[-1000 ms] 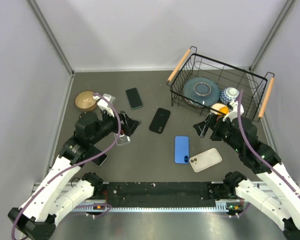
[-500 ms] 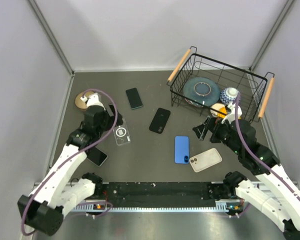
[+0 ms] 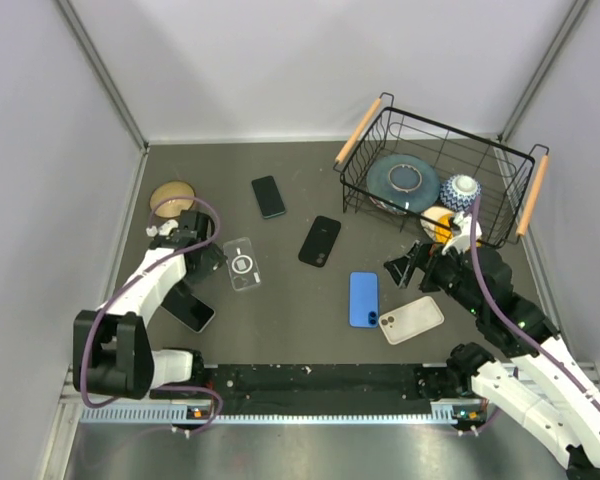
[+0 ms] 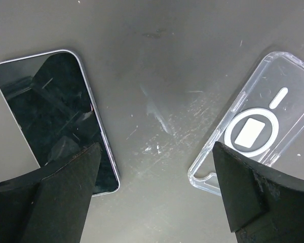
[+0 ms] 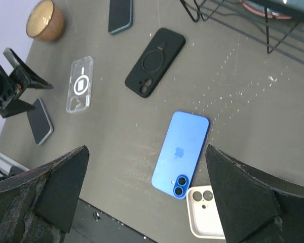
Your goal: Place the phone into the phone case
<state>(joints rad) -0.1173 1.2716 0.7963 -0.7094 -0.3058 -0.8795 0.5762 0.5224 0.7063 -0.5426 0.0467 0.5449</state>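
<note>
Phone (image 4: 50, 116) lies flat near the clear case (image 4: 253, 131); all jaws stand apart; its thin edge could slip from them.

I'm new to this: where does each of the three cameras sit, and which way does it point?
Top view: fixed high behind the table, looking down; shows the left arm and right arm.
Left wrist: on the left arm, facing down at a face-up phone and clear case; its open left fingers frame the bottom.
Right wrist: on the right arm, looking down and leftward across the table past the blue phone; open right fingers fill the lower corners.
Shared: all three show the clear case and face-up phone.
</note>
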